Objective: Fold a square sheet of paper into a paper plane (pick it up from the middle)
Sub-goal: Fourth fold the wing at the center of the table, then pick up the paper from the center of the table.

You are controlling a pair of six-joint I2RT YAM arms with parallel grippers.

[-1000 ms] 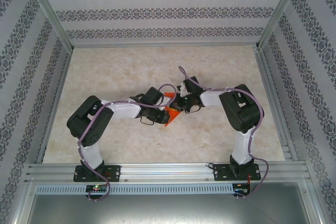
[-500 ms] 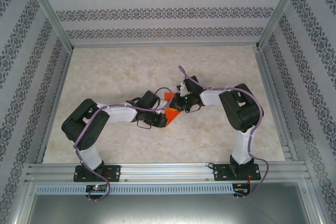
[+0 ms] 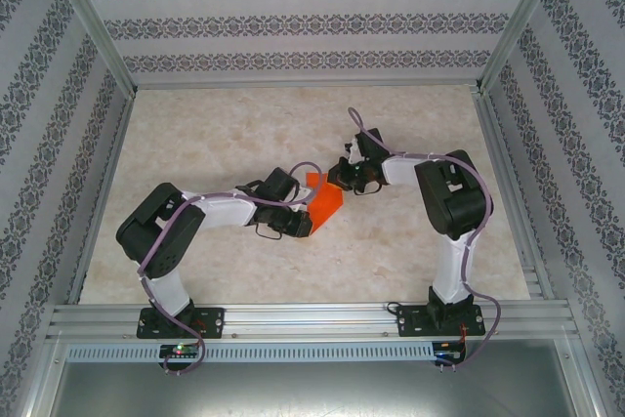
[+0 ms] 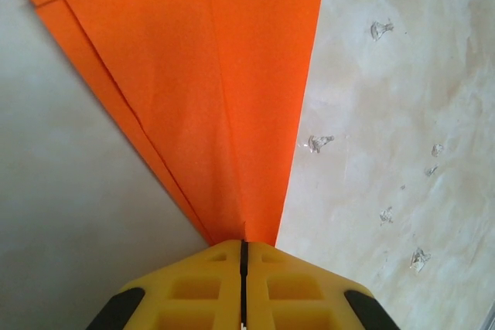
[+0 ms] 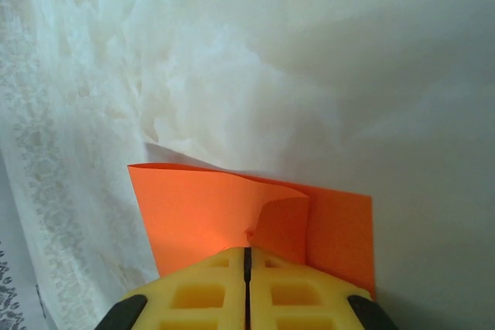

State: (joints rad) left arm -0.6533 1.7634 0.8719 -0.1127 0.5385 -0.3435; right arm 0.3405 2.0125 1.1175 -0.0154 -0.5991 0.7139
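Arms reach in from both sides of the paper (image 3: 326,205), an orange folded piece lying on the table (image 3: 215,124). On one side the left arm (image 3: 210,208) runs low, its elbow raised left of the paper and its forearm stretched level toward it. The left gripper (image 3: 305,226) meets the paper's near-left edge. From the left wrist, its yellow fingers (image 4: 201,287) are pressed together and clamped on the paper, whose creased layers narrow into the tips.

Opposite, the right arm (image 3: 451,197) stands taller, elbow right of the paper, wrist angled toward its far-right corner. The right gripper (image 3: 338,181) is closed too. The paper's curled edge runs down behind its fingers, and I cannot tell whether any is pinched.

Pale marbled beige covers the table, with small scuffs (image 4: 317,143) right of the paper. Patterned walls (image 3: 293,21) rise beyond the paper, framed by aluminium rails (image 3: 312,319).
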